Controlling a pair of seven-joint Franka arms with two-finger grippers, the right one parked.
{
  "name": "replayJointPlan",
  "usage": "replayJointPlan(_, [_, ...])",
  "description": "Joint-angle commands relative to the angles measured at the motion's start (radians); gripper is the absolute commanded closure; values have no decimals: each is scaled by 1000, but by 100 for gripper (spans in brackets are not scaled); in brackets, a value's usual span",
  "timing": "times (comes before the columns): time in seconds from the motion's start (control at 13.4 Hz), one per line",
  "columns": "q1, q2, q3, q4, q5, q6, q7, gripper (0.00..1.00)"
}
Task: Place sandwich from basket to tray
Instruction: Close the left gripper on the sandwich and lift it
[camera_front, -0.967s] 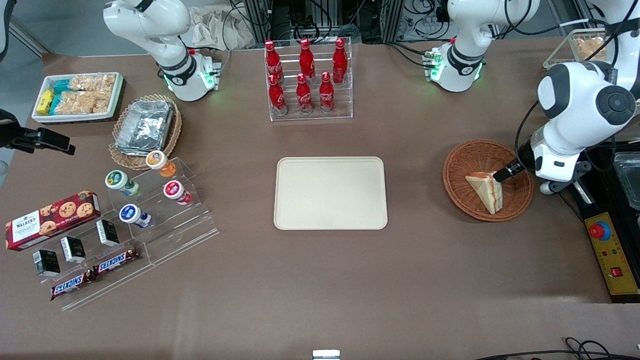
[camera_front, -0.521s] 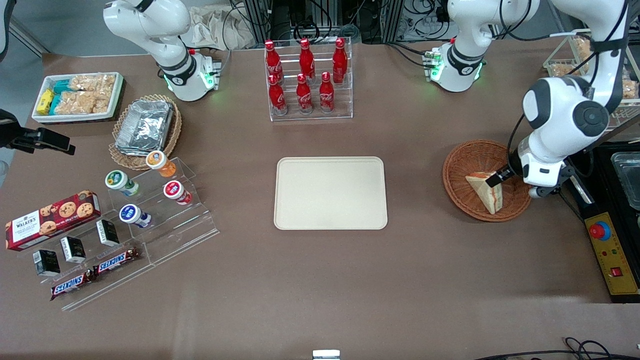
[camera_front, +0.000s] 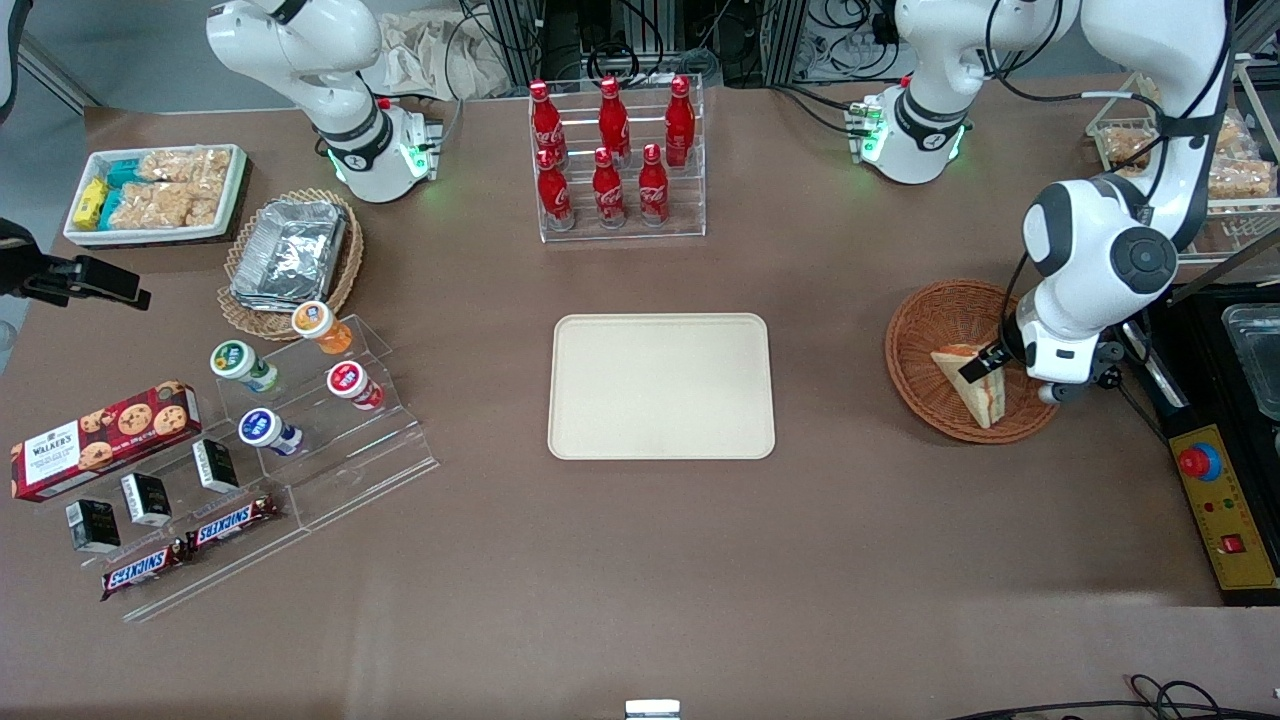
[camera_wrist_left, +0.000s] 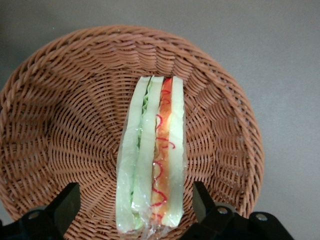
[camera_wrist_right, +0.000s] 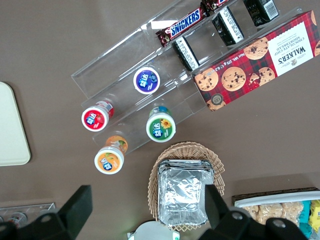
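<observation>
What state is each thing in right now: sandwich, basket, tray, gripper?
sandwich: wrapped, on edge in the basket, not gripped.
basket: on the table, holds only the sandwich.
tray: bare, nothing on it.
gripper: open, over the basket, one finger each side of the sandwich, not touching it.

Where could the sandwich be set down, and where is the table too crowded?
The tray is bare all over, with open table between it and the basket. The open gripper straddles the sandwich in that basket. Crowded: the clear stand of cups and bars toward the parked arm's end, and the bottle rack farther from the camera.
</observation>
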Motion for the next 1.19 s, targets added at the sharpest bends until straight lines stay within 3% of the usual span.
replayJointPlan(0.0, [2, -14, -1, -71, 0, 80, -18, 0])
replayJointPlan(0.15, [2, -3, 0, -89, 0, 117, -18, 1])
replayJointPlan(0.22, [2, 7, 0, -88, 0, 129, -18, 21])
replayJointPlan(0.37, [2, 26, -1, -88, 0, 151, -18, 96])
replayJointPlan(0.45, [2, 31, -1, -85, 0, 155, -18, 100])
replayJointPlan(0.82, [1, -24, 0, -69, -2, 125, -15, 100])
replayJointPlan(1.12, [1, -124, 14, 103, 6, -224, -2, 100])
